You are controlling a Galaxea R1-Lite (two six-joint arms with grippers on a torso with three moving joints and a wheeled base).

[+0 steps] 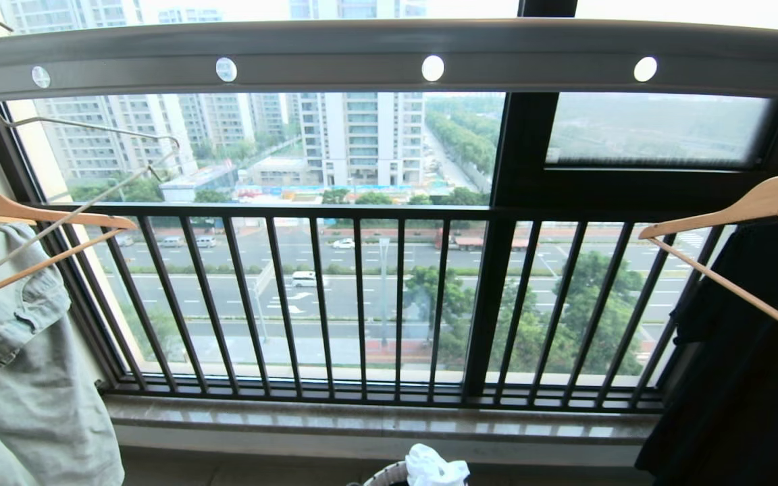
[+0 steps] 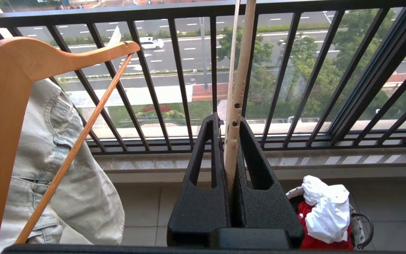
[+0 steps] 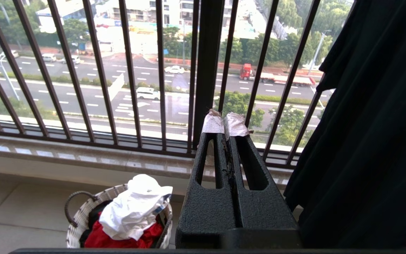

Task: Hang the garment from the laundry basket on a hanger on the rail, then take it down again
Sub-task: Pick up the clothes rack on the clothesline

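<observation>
The grey rail (image 1: 389, 57) with round holes runs across the top of the head view. At its left end is the cream wire hanger (image 1: 92, 128); its hook catches on nothing. My left gripper (image 2: 227, 120) is shut on the hanger's thin cream bar (image 2: 240, 81), which stands straight up out of the jaws. The white garment (image 2: 324, 208) (image 3: 132, 208) (image 1: 433, 466) lies crumpled on top of the laundry basket (image 3: 79, 222) (image 2: 361, 225) on the floor below the window. My right gripper (image 3: 225, 124) hangs shut and empty to the right of the basket, its tips wrapped in tape.
A wooden hanger (image 1: 44, 214) (image 2: 2, 106) carrying pale jeans (image 1: 17, 378) hangs at the left. Another wooden hanger (image 1: 754, 202) with a black shirt (image 1: 747, 378) (image 3: 368, 123) hangs at the right. A red garment (image 3: 118, 240) lies under the white one. Black window bars (image 1: 362, 297) and a stone sill (image 1: 375, 422) stand ahead.
</observation>
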